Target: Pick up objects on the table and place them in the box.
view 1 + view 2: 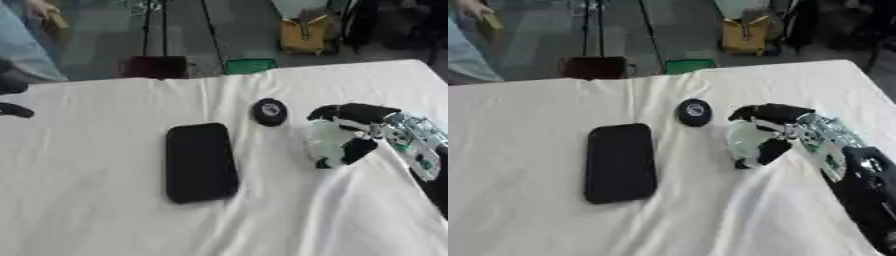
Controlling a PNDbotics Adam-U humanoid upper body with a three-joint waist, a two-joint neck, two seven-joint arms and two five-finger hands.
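A black tray point(201, 162) lies flat on the white cloth in the middle of the table. A small round black object point(269, 112) with a pale centre sits just beyond it to the right. My right hand point(354, 131) comes in from the right and is curled round a pale, whitish-green object point(327, 140), fingers over its top and thumb below. Black parts of my left hand point(12, 97) show at the left edge of the left eye view; their pose is unclear. No box shows in either view.
The table's white cloth point(105, 210) is wrinkled, with folds near the right front. Beyond the far edge stand a dark red container point(156, 66), a green item point(249, 65) and a yellow bag point(304, 35) on the floor.
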